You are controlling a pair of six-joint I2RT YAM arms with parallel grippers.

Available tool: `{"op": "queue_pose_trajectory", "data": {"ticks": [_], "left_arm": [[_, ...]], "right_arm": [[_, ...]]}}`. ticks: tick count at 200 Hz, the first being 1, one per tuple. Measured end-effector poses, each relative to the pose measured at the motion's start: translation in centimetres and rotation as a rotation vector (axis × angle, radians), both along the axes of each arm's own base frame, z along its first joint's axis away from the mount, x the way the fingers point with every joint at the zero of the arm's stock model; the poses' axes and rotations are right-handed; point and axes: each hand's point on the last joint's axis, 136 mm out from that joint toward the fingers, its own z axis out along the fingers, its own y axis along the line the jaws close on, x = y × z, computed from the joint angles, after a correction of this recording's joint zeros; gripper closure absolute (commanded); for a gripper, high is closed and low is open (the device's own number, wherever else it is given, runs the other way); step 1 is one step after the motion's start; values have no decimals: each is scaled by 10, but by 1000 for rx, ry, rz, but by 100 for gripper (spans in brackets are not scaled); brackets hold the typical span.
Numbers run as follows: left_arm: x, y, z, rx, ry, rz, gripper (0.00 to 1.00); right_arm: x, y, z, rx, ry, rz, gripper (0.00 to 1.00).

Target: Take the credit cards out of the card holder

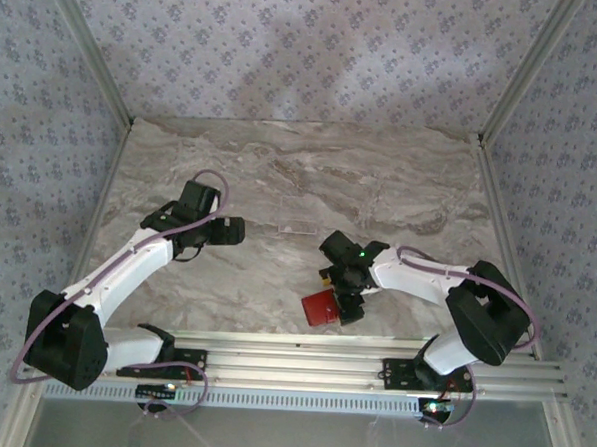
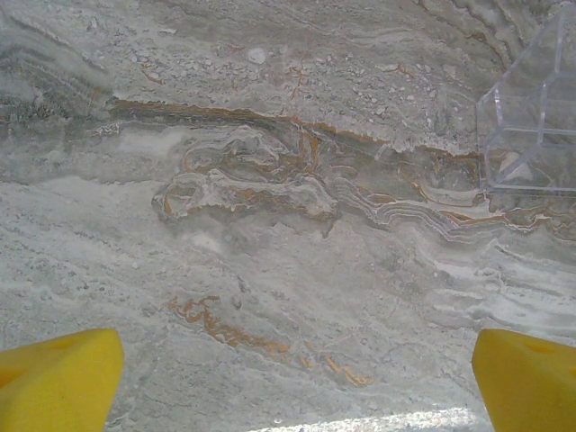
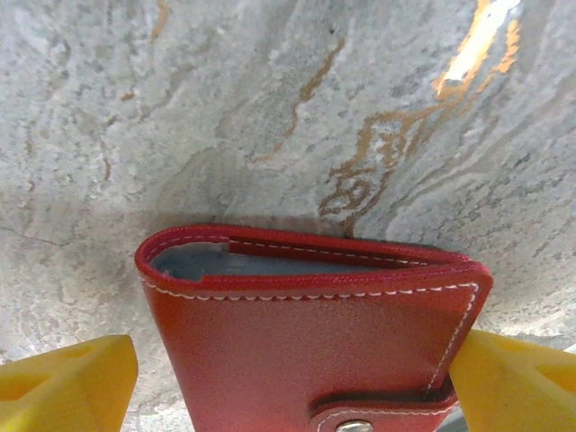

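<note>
With my right pincer [image 3: 292, 364] spread wide astride the shut red card holder [image 3: 306, 315] near the bench's [image 1: 281, 183] front edge, I fear 1 finger bites first and skids it off.

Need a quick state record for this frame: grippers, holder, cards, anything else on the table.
left gripper: open, over bare table, holding nothing
right gripper: open, straddling the card holder; one finger visibly apart from it
card holder: red, folded, near the table's near edge, snap strap on its face
credit cards: cannot tell; something grey-blue shows inside the holder's open edge
other: clear plastic piece on the table, ahead of the left gripper
</note>
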Motion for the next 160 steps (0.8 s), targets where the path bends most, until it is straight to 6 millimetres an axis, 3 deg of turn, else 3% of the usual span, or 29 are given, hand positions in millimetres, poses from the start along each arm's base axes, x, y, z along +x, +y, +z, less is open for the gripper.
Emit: {"op": "queue_pose_trajectory", "data": {"ticks": [38,111,160], "left_arm": [[0,0,0,0,0,0,0],[0,0,0,0,0,0,0],[0,-1,0,-5,2,-2,1]], "right_arm": [[-1,-5,-5,-16,16,-11,7],[-3,-11,-10,-41,37,-2,19],[19,-1,-1,-95,-20,119,25]]}}
